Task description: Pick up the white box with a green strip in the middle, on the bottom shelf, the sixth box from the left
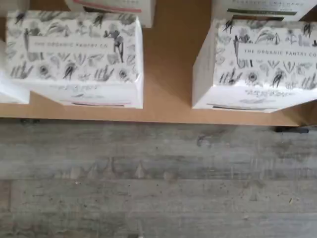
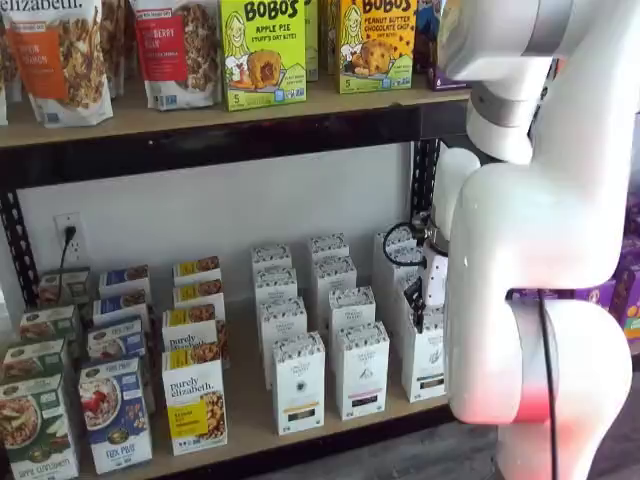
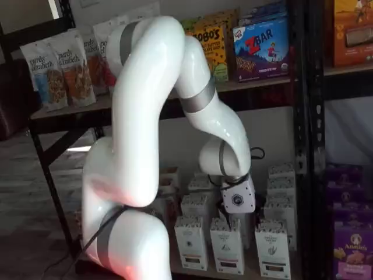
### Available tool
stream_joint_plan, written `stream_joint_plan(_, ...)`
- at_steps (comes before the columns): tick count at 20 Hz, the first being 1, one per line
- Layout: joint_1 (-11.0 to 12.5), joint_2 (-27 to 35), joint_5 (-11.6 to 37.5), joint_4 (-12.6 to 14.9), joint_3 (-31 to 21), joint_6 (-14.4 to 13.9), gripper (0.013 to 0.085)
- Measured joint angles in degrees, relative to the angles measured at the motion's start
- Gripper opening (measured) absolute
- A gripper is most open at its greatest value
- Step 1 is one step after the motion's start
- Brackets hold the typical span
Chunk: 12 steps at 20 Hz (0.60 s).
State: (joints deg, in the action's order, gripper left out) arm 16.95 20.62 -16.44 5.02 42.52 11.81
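Gripper over bottom-shelf cartons

White box stands at the front of the bottom shelf, right of centre in a shelf view, partly hidden by the arm. Gripper hangs just above its column; its fingers are wide apart.

surface: bottom shelf, tan board | load: rows of white cartons, purely elizabeth boxes
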Motion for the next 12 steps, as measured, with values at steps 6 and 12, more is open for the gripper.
stream_joint_plan(6, 1.4, 8.6, -0.7, -1.2, 9.1, 2.6, 0.085)
stream_joint_plan(12, 2.4, 16.7, -1.6, -4.0, 18.4, 6.2, 0.085)
